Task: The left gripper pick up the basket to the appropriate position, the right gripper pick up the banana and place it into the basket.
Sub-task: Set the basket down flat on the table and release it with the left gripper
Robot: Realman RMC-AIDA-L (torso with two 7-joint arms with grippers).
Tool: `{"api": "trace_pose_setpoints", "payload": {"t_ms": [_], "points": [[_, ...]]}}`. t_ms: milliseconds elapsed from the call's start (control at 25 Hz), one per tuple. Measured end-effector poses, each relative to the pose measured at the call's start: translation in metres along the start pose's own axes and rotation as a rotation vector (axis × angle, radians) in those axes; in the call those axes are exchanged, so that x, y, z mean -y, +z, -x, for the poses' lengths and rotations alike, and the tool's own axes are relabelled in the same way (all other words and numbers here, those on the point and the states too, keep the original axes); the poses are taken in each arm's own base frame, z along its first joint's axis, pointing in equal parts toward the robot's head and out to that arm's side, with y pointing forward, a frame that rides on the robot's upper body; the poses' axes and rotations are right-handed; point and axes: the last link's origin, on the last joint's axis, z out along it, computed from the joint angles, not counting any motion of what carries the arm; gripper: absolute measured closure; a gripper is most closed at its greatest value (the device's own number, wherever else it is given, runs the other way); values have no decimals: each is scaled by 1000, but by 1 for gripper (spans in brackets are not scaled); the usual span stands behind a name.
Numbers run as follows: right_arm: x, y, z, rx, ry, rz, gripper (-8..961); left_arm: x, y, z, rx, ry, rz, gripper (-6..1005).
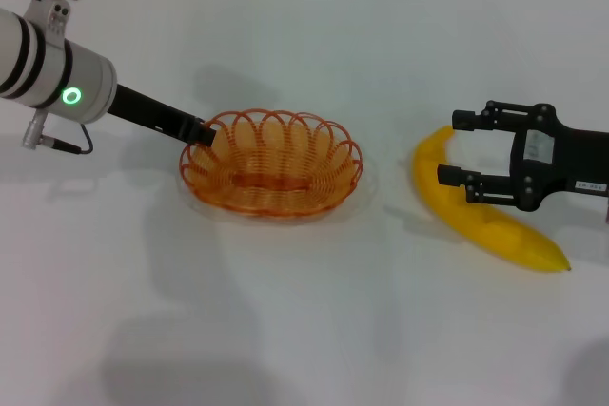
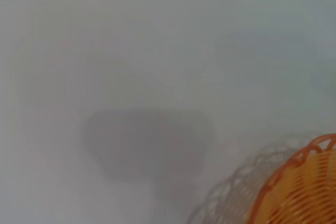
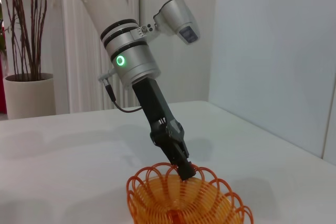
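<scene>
The orange wire basket (image 1: 271, 164) sits mid-table. My left gripper (image 1: 204, 130) reaches in from the left and is shut on the basket's left rim; the right wrist view shows its fingers (image 3: 186, 170) pinched on the rim of the basket (image 3: 178, 203). An edge of the basket (image 2: 310, 187) also shows in the left wrist view. The yellow banana (image 1: 481, 211) lies on the table to the right of the basket. My right gripper (image 1: 450, 147) is open over the banana's far end, one finger on each side of it.
The white table (image 1: 304, 330) runs to a wall at the back. A potted plant (image 3: 26, 77) and a white curtain stand beyond the table in the right wrist view.
</scene>
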Motion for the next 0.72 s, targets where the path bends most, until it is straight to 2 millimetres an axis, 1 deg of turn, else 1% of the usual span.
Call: {"api": "trace_pose_setpoints", "payload": {"t_ms": [400, 520, 600, 680, 720], "points": [[-2, -2, -1, 3, 5, 0, 307, -3, -1, -3, -9, 15, 15, 908], [-1, -6, -1, 14, 9, -18, 308, -4, -5, -3, -19, 32, 29, 904], [-1, -8, -2, 24, 13, -33, 309, -3, -14, -4, -49, 41, 35, 901], [-1, -10, -2, 31, 15, -42, 311, -1, -27, -1, -92, 46, 45, 825], [-1, -10, -2, 32, 15, -43, 311, 1, -34, 4, -115, 49, 46, 788]]}}
